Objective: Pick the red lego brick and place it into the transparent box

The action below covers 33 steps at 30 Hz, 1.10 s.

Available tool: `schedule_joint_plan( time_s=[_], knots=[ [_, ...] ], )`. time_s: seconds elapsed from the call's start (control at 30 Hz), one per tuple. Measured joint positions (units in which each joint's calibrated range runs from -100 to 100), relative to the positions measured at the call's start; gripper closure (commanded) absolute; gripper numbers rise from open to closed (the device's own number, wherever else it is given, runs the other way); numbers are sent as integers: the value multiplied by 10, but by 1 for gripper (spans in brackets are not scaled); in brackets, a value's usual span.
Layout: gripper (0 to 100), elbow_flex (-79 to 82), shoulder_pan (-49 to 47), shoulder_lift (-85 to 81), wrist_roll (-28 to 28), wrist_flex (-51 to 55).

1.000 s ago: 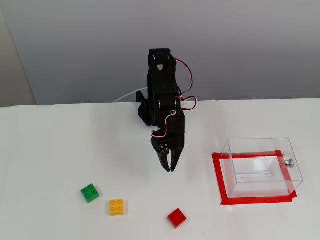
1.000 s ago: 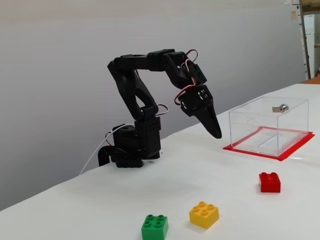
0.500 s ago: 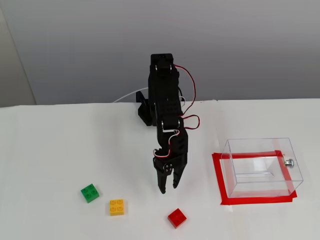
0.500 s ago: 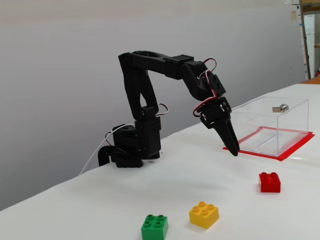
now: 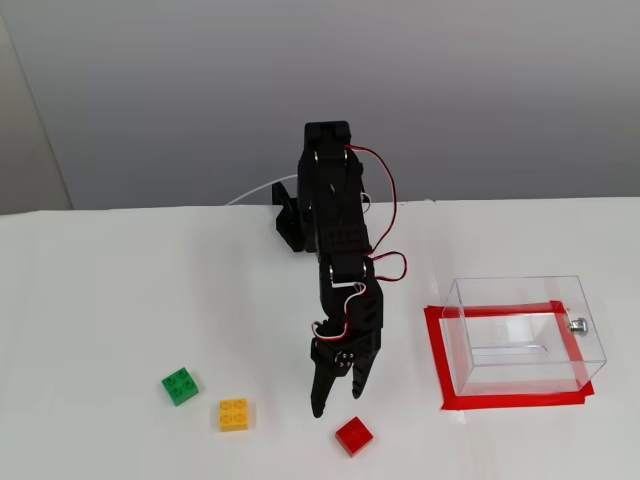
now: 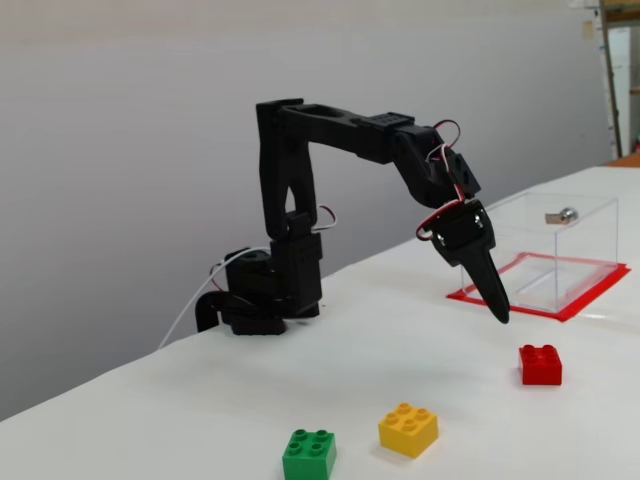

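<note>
The red lego brick [image 5: 354, 436] [image 6: 540, 364] sat flat on the white bench [image 5: 110, 300] [image 6: 400, 340], studs up, near the front edge in the top-down fixed view, untouched. The claw [image 5: 336, 402] [image 6: 498, 312] hung just above and slightly left of it in that view, pointing down, not in contact; its two fingers were spread well apart there, with a wide gap between the tips and nothing between them. In the side fixed view the fingers overlapped into one dark spike, gap not readable. The black arm [image 5: 335, 230] [image 6: 340, 130] reached forward from its base at the back of the bench, red and white wires looping along it. The transparent box [image 5: 523, 333] [image 6: 545, 250] stood to the right of the brick in the top-down view, well apart, inside a red tape outline [image 5: 440, 370] [image 6: 560, 305], silver knob [image 5: 577, 324] [image 6: 566, 214] on its right wall, nothing seen inside. Yellow brick [image 5: 234, 414] [image 6: 408, 430] lay left of the red one, green brick [image 5: 180, 386] [image 6: 309, 455] further left, all three apart from each other.
</note>
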Motion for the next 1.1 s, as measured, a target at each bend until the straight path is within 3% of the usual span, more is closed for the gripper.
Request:
schedule_joint_plan(
  time_s=[0.13, 1.1],
  knots=[
    [63, -14, -11, 14, 2, -1],
    [63, -16, -41, 123, -2, -95]
  ],
)
